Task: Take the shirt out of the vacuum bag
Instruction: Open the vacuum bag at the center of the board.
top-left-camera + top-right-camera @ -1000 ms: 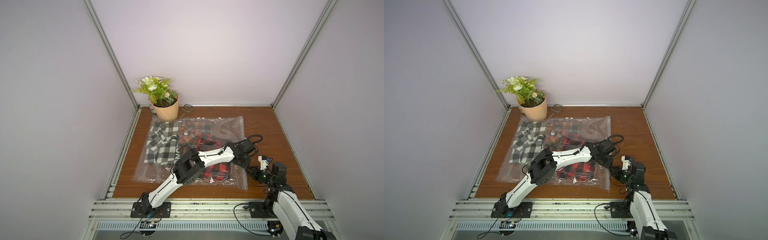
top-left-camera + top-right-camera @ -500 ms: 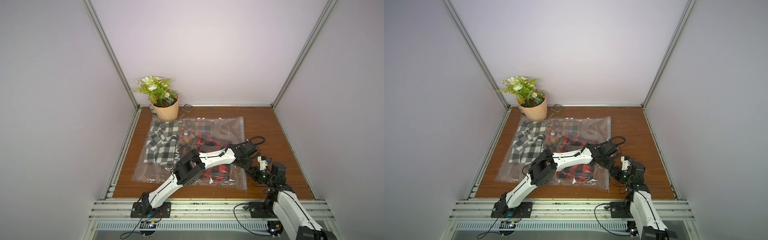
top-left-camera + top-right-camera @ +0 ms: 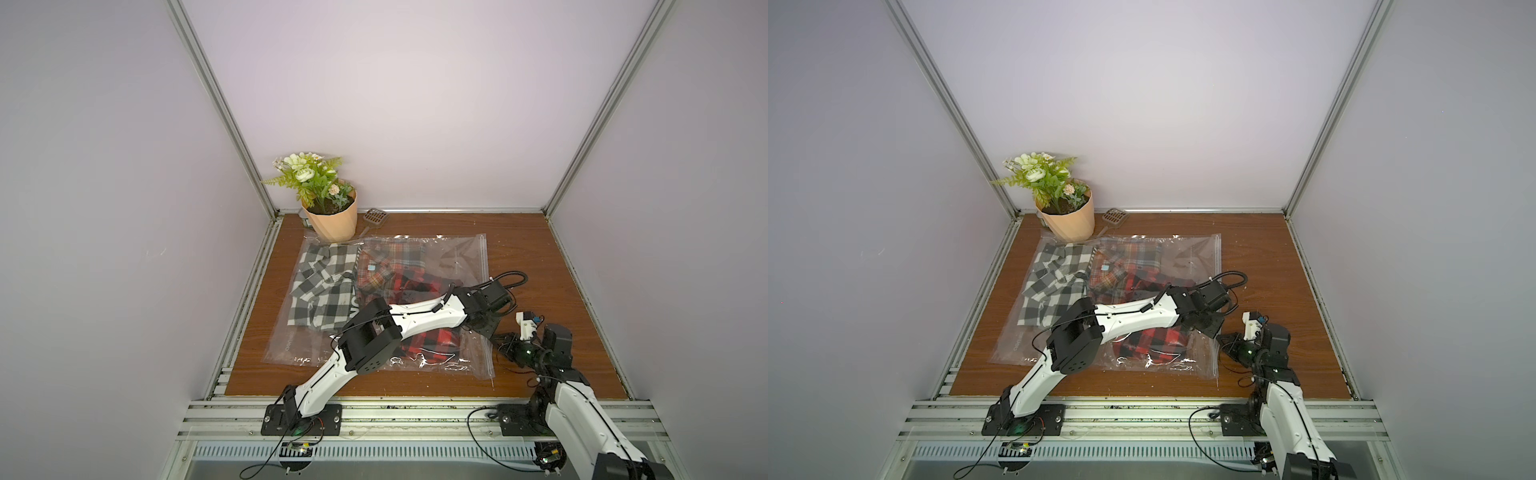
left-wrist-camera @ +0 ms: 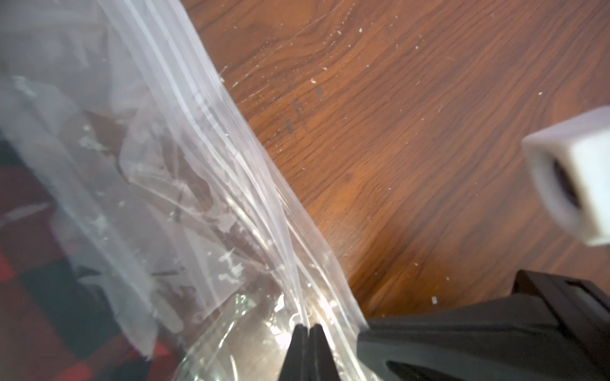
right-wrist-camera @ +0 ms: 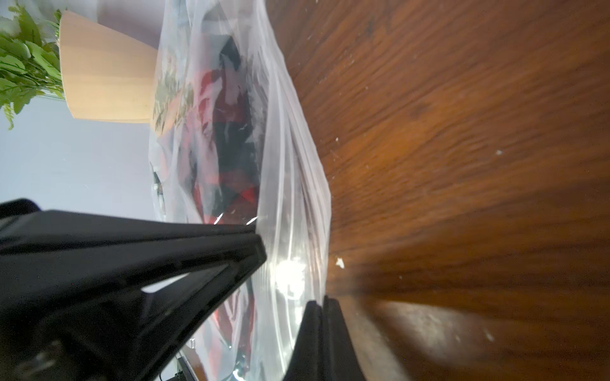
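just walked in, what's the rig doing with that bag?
Both arms are at the zip-seal edge of the vacuum bag, which lies flat on the table. The left gripper, stretched across the bag, is shut on the plastic at that edge. The right gripper is shut on the same edge right beside it. The plaid shirts are all inside the bag; none is out yet.

Wooden table (image 3: 561, 257), clear vacuum bag (image 3: 457, 257) lying flat, potted plant (image 3: 332, 220), slotted scoop (image 3: 375, 216) behind

Lab cell: aluminium frame (image 3: 225, 112), plain walls (image 3: 395, 104).
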Controlling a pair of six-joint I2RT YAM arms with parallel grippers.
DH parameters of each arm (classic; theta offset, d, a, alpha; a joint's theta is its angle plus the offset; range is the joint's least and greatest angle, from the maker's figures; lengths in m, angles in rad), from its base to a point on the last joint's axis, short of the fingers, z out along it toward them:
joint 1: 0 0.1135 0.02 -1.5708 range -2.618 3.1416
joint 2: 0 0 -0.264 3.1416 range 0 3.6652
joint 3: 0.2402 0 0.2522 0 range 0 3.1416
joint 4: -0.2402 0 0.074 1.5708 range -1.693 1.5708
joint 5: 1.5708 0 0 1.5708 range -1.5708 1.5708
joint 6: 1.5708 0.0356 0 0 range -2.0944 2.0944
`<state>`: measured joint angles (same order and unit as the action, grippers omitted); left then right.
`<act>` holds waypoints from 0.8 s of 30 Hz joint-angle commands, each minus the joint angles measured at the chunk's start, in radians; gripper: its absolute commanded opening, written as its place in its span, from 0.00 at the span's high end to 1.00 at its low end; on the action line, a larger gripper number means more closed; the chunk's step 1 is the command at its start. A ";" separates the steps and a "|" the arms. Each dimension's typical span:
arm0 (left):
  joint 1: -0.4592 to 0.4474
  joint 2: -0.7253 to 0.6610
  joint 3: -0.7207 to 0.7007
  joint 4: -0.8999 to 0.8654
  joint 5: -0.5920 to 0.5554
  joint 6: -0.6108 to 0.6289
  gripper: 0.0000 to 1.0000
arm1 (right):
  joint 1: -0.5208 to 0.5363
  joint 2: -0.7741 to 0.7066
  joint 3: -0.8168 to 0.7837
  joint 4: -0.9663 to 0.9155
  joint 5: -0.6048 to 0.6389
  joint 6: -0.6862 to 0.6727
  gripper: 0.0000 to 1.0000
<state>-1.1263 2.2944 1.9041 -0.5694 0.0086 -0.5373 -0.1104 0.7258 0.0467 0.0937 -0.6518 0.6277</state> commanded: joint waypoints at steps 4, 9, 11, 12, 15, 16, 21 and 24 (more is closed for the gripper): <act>0.014 -0.082 -0.053 -0.026 -0.075 0.018 1.00 | 0.006 0.024 0.041 -0.009 0.033 -0.022 1.00; 0.021 -0.120 -0.095 -0.012 -0.100 0.017 1.00 | 0.006 0.043 0.050 -0.001 0.048 -0.023 1.00; 0.022 -0.144 -0.127 0.010 -0.106 0.017 1.00 | 0.006 0.051 0.054 -0.003 0.058 -0.024 1.00; 0.024 -0.156 -0.143 0.023 -0.106 0.016 1.00 | 0.006 0.056 0.055 0.003 0.056 -0.022 1.00; 0.025 -0.170 -0.167 0.083 -0.053 0.020 0.95 | 0.006 0.060 0.050 0.032 0.030 -0.017 1.00; 0.023 -0.170 -0.173 0.116 -0.021 0.020 0.89 | 0.006 0.058 0.049 0.034 0.026 -0.019 1.00; 0.024 -0.109 -0.136 0.180 0.089 0.000 0.56 | 0.005 0.017 0.029 0.049 0.000 -0.007 1.00; 0.015 -0.062 -0.076 0.152 0.116 0.011 0.44 | 0.006 0.007 0.030 0.034 -0.003 -0.017 1.00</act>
<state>-1.1080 2.1860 1.7798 -0.4271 0.0704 -0.5247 -0.1104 0.7448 0.0643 0.1089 -0.6338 0.6277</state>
